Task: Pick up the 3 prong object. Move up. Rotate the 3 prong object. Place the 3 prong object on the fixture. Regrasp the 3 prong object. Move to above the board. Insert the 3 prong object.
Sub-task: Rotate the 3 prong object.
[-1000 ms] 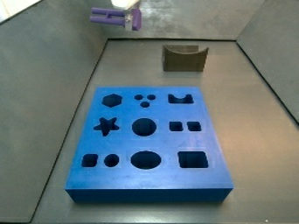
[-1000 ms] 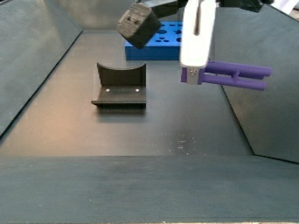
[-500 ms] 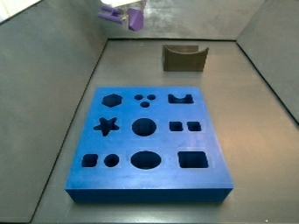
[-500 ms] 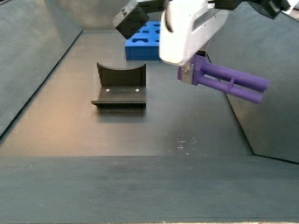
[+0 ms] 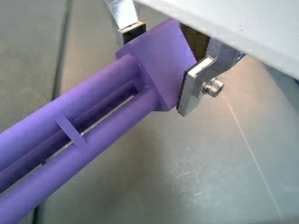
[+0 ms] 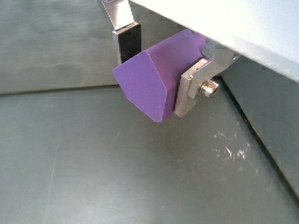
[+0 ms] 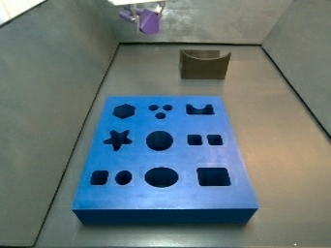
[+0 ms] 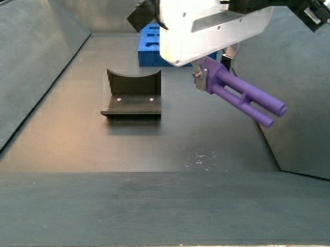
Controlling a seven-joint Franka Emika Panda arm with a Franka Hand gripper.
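Observation:
My gripper [image 5: 160, 57] is shut on the 3 prong object [image 5: 93, 140], a light-purple elongated piece. In both wrist views the silver fingers clamp its block end [image 6: 158, 83]. In a side view the gripper [image 8: 213, 60] hangs in the air with the piece [image 8: 245, 95] sticking out about level from it. In a side view the piece [image 7: 145, 16] shows at the far end, high above the floor. The dark olive fixture [image 8: 131, 96], also seen in a side view [image 7: 203, 63], stands apart from the gripper. The blue board [image 7: 163, 160] lies flat with its cut-out holes.
Grey walls enclose the dark floor on both sides [image 7: 52, 107]. The board's far end [image 8: 151, 46] shows behind the gripper in a side view. Faint scuff marks [image 8: 200, 160] lie on the floor below the piece.
The gripper has turned with the 3 prong object in it: the piece stayed about level and swung round sideways. The gripper stayed at the same height.

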